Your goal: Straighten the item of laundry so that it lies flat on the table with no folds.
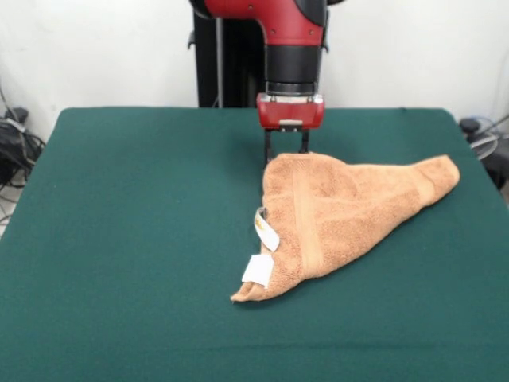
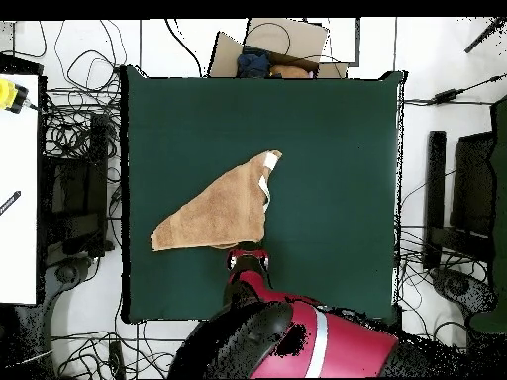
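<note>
towel (image 1: 350, 211): orange-tan terry, folded over on itself into a rough triangle; not flat, so the task is judged not yet done.
position: on the green table (image 1: 119, 239), roughly central in the overhead view and slightly toward the robot-side edge; close to one side edge, well clear of the other three table edges.
fold: one corner is pulled across the body, a woven band (image 1: 306, 219) runs diagonally along the upper layer; a long tapered end points at one side edge.
tags: two white tags (image 1: 261, 251) are seen at the folded edge, near the tip pointing away from the robot.
gripper (image 1: 286, 150): lowered at the towel corner nearest the robot-side edge; two dark fingers (image 1: 269, 149) are seen set apart, tips at or just behind the cloth edge. No cloth is seen held between them; contact cannot be confirmed.
reason for placement: judged as lined up to pinch that corner so the top layer can be dragged open.
risk: both layers could be caught together, shifting the whole towel instead of unfolding it.
</note>
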`<state>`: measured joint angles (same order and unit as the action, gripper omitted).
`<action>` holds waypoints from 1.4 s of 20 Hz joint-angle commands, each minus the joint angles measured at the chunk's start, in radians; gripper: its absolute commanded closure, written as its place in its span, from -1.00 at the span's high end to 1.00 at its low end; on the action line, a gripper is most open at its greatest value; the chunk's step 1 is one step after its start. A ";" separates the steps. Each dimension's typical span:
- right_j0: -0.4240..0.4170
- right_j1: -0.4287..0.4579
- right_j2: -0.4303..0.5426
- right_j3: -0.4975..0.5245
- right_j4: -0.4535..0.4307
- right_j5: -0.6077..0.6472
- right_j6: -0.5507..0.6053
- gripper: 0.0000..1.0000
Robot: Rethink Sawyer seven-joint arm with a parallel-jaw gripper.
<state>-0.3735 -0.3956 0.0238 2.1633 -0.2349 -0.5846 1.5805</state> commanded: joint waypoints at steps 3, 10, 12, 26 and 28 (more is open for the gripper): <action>0.008 -0.027 0.124 -0.091 -0.004 -0.083 0.249 1.00; 0.001 -0.045 0.134 -0.085 -0.009 -0.081 0.254 1.00; 0.009 -0.043 0.130 -0.089 -0.007 -0.091 0.250 1.00; 0.015 -0.006 0.102 -0.102 0.005 -0.142 0.237 1.00; 0.023 -0.003 0.087 -0.107 0.007 -0.146 0.221 1.00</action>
<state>-0.3729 -0.4182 0.0547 2.1635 -0.2351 -0.6576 1.5805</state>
